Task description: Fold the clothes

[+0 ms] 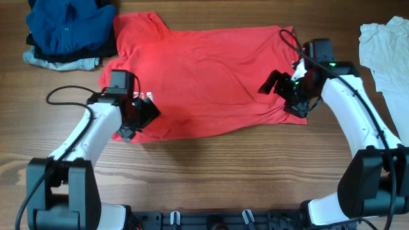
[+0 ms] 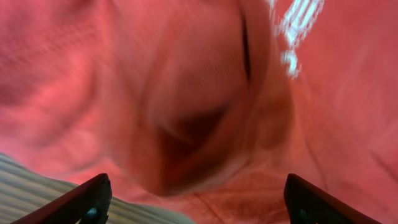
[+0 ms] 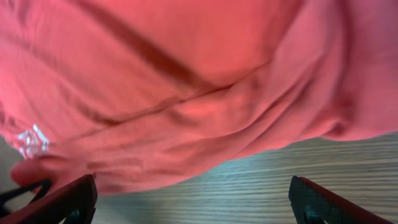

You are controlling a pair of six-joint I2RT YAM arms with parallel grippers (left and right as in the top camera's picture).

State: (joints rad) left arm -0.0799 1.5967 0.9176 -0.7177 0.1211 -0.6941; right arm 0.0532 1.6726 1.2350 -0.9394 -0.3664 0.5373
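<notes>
The red T-shirt [image 1: 204, 76] lies spread across the wooden table, folded lengthwise, with a bit of white lettering by its left edge. My left gripper [image 1: 142, 114] is open and empty over the shirt's lower left corner. The left wrist view shows a bunched fold of red cloth [image 2: 199, 99] with white print between my open fingers [image 2: 199, 199]. My right gripper [image 1: 281, 92] is open and empty over the shirt's lower right edge. The right wrist view shows the shirt's hem [image 3: 186, 112] above bare wood, with my fingers [image 3: 196, 199] wide apart.
A pile of dark blue clothes [image 1: 67, 32] lies at the back left, touching the shirt's sleeve. A white garment [image 1: 386, 48] lies at the right edge. Black cables run from both arms. Bare wooden table [image 1: 211, 172] stretches in front of the shirt.
</notes>
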